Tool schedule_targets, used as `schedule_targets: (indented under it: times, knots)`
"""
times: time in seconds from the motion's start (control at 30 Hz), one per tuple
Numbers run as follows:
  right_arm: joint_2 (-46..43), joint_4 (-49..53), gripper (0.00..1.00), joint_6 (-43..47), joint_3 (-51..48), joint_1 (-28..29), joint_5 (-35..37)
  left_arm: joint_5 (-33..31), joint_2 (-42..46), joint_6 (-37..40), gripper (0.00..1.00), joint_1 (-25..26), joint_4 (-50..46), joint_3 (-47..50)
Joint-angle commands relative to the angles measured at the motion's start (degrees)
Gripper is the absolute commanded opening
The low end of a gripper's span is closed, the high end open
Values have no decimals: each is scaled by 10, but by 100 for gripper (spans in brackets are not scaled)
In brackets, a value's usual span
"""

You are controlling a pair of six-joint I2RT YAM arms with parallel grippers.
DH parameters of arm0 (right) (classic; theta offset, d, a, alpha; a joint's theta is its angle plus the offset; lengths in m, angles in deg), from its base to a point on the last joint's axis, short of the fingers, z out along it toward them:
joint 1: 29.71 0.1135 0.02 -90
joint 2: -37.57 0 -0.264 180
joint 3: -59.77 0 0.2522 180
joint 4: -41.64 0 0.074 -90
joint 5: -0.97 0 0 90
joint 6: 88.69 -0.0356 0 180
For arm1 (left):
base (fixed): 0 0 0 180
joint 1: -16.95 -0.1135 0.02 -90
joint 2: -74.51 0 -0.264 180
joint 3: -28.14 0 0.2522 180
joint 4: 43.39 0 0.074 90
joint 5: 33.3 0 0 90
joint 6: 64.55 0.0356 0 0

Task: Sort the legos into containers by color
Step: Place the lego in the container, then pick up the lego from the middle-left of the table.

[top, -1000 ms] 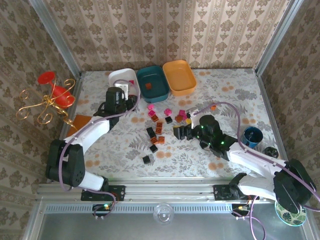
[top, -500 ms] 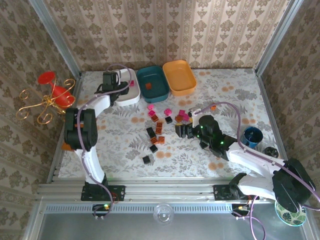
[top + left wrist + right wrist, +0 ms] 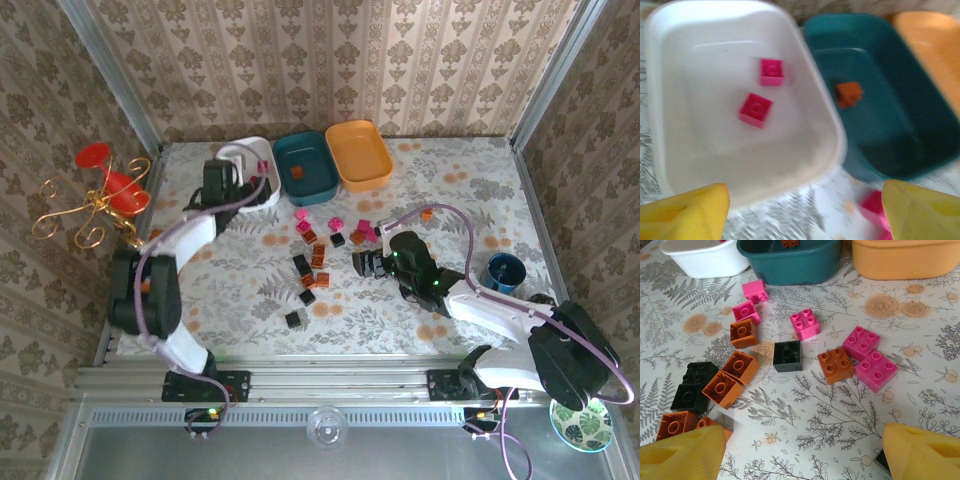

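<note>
Loose legos [image 3: 742, 335] lie on the counter [image 3: 840, 420], centre and left of the right wrist view, just ahead of the right fingers [image 3: 365, 263]. Those are spread wide and hold nothing. The black block [image 3: 787, 356] is nearest their midline, with the orange block [image 3: 836, 365] just right of it. Both are square, no long axis. The right arm is nearer. The left fingers [image 3: 232, 192] are wide apart and empty at the white tray [image 3: 670, 125], which holds two pink blocks [image 3: 755, 109].
</note>
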Motion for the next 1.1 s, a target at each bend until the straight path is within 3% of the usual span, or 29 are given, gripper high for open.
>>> schedule_targets:
  times: [0.0, 0.13, 0.3, 0.53, 0.8, 1.07]
  knots:
    - [2, -9, 83, 0, 4, 1, 25, 30, 83, -15, 83, 59, 45, 115]
    - [-14, -19, 84, -1, -7, 0, 37, 49, 174, -49, 82, 133, 8, 220]
    - [-34, -23, 84, -5, -17, 0, 48, -12, 262, -52, 79, 243, -114, 279]
    - [-46, -9, 85, -8, -17, -2, 60, -52, 295, -83, 78, 348, -200, 317]
    - [-47, -1, 85, -8, -15, -3, 66, -91, 258, -119, 77, 402, -292, 279]
    - [-43, 1, 85, -9, -13, -3, 65, -71, 219, -120, 76, 420, -264, 279]
